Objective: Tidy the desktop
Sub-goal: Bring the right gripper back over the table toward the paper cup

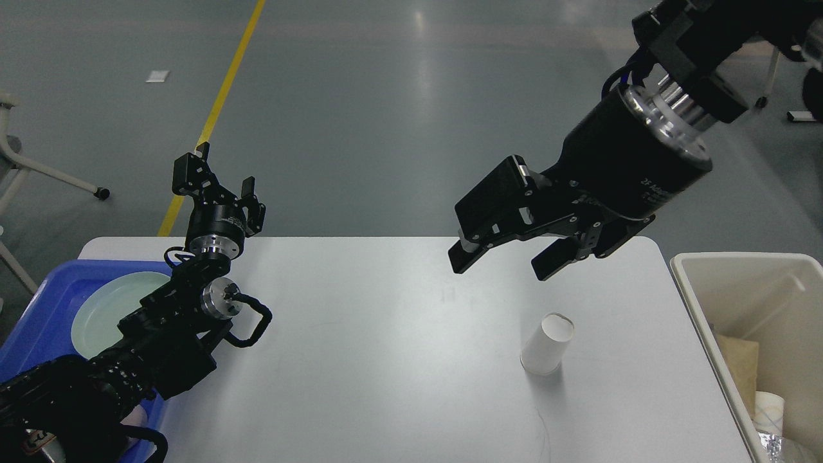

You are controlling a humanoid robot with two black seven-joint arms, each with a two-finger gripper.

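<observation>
1. Worktop (pixel 386 386) in question is the wide white desktop with rounded corners; it fills the lower middle of the head view, between a blue tray (pixel 38 302) at its left end and a beige bin (pixel 707 321) just off its right end.
2. Only one loose thing stands on it: a white paper cup (pixel 546 344), upside down, toward the right side and well apart from both containers.
3. Already put away, judging by how things lie: a pale green plate (pixel 103 308) sits in the blue tray, and the bin holds a second paper cup (pixel 768 408) and something tan like cardboard (pixel 739 366).
4. The right gripper (pixel 501 263) hangs in the air above and behind the cup, its two fingers spread wide and holding nothing; it does not touch the cup.
5. The left gripper (pixel 222 177) is raised over the far left corner of the worktop, fingers pointing level toward the back, parted and empty.
6. By my reading the tidying is nearly done; what is left is to take the cup and drop it in the bin, which seems the right arm's job since it is nearest.
</observation>
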